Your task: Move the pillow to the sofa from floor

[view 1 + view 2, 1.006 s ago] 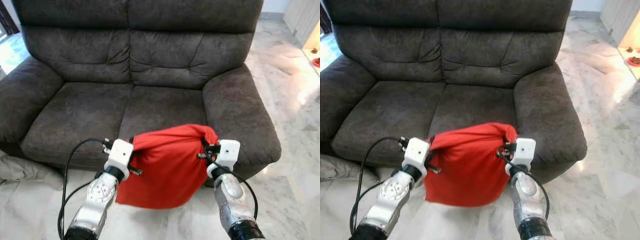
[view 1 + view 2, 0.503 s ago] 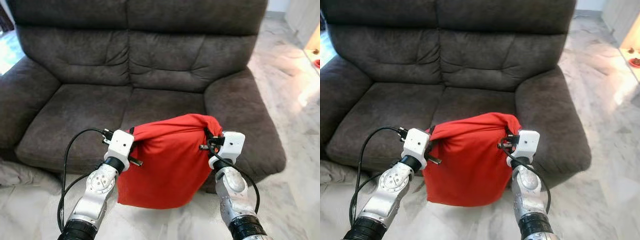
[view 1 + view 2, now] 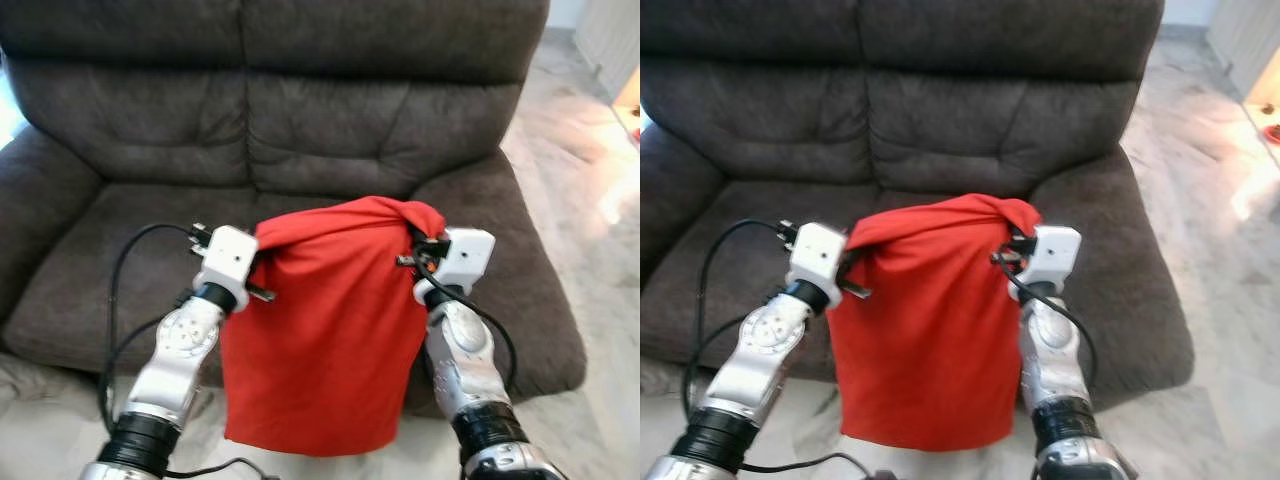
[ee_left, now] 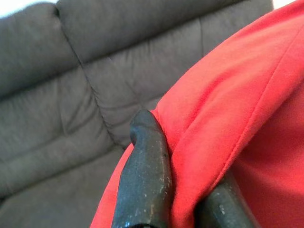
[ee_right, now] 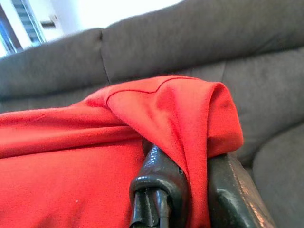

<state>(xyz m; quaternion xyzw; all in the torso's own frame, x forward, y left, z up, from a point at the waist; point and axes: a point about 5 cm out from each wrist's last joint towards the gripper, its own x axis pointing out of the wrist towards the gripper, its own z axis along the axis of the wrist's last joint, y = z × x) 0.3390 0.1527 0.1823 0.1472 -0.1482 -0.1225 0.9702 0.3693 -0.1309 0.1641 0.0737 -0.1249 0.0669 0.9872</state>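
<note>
The red pillow [image 3: 325, 330] hangs in the air between my two arms, in front of the dark grey sofa [image 3: 300, 130]. My left gripper [image 3: 258, 262] is shut on its upper left corner. My right gripper [image 3: 412, 240] is shut on its upper right corner, where the cloth bunches. In the left wrist view a black finger [image 4: 145, 180] presses into a fold of the red pillow [image 4: 237, 118]. In the right wrist view the red pillow [image 5: 118, 156] drapes over both fingers [image 5: 159, 190]. The pillow's lower edge hangs below the front of the seat.
The sofa seat [image 3: 130, 250] lies straight ahead, with armrests on the left [image 3: 30, 210] and right [image 3: 510, 260]. A pale marble floor [image 3: 590, 170] runs along the right side. A light cloth [image 3: 20, 380] lies on the floor at lower left.
Both grippers have risen with the pillow, which now hangs higher and longer before the seat. The camera has come closer to the sofa.
</note>
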